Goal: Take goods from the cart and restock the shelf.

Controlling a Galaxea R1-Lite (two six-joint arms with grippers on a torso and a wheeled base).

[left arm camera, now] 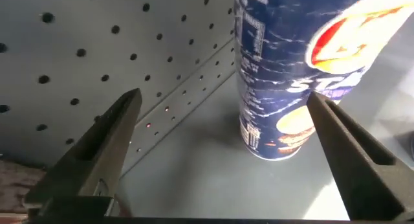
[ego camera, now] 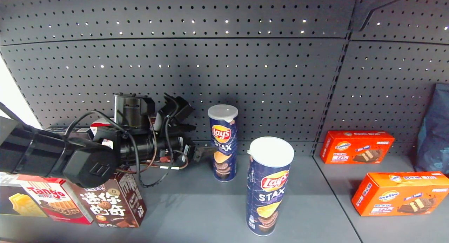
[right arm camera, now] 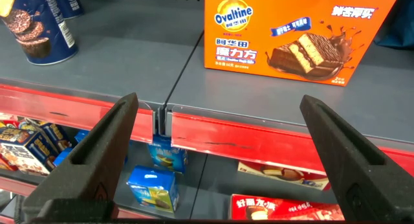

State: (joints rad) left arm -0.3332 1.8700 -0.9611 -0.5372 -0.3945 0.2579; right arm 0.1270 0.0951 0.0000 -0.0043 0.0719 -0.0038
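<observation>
Grey pegboard is backing the shelf (ego camera: 196, 208), with cookie boxes (ego camera: 112, 204) sitting at its left. The left gripper (left arm camera: 223, 102) is hanging with jaws apart just beside the far chips can (ego camera: 223, 144), which is standing upright. It is probably light, stiff, smooth and tippy, so mid-body is looking the best hold. The right gripper (right arm camera: 220, 104) is gaping empty, facing the shelf's front edge.

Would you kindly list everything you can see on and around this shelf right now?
chip cans: two, navy with white lids, upright mid-shelf, one nearer the front
orange boxes: two, orange, right section
blue bag: one, dark blue, far right
brown box: one, brown, front left
red box: one, red, left of the brown box
small boxes: several, blue, lower level
shelf: one, grey
left pincer: black, open, beside the rear can
right pincer: black, open, before the shelf edge
</observation>
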